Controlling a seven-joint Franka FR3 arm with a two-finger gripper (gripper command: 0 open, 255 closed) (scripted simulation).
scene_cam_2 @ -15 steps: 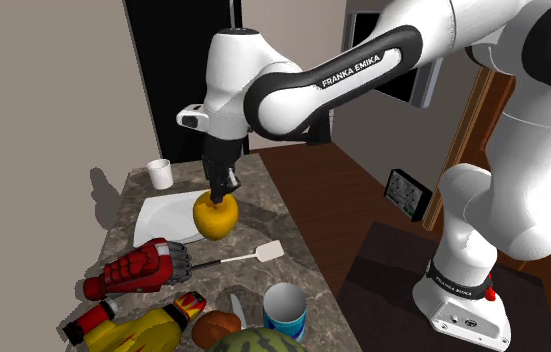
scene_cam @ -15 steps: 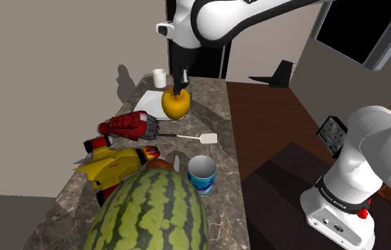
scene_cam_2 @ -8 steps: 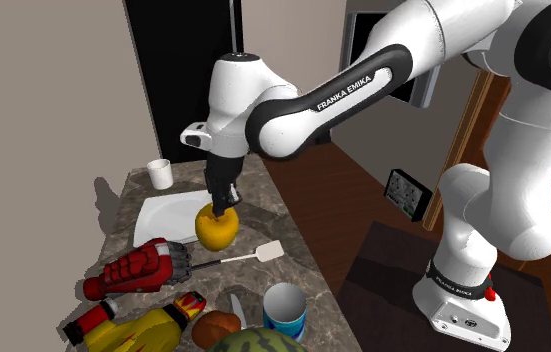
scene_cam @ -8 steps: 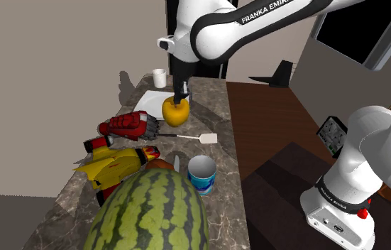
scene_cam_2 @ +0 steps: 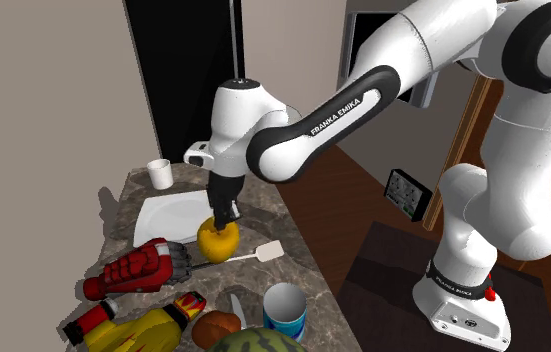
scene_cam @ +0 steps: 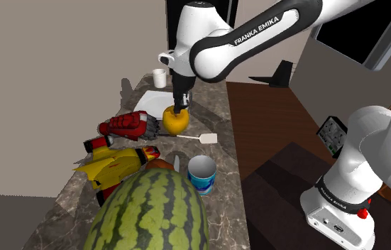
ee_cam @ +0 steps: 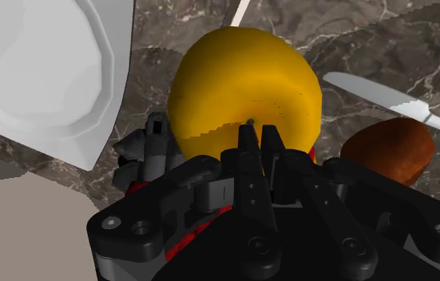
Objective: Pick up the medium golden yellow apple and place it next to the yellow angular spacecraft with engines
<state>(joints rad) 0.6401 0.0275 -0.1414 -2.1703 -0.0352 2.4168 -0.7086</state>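
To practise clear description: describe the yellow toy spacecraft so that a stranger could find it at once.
Start at the dark marble counter and find the big striped watermelon at its near end. Just beyond it, toward the shoulder view's left, lies the spacecraft: angular and yellow with red parts, unlike the mostly red mechanical toy behind it.

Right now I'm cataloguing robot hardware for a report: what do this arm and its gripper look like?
Glossy white rounded arm with dark joint bands, one lettered FRANKA EMIKA in white. All-black two-finger gripper; a small red button on the white base.
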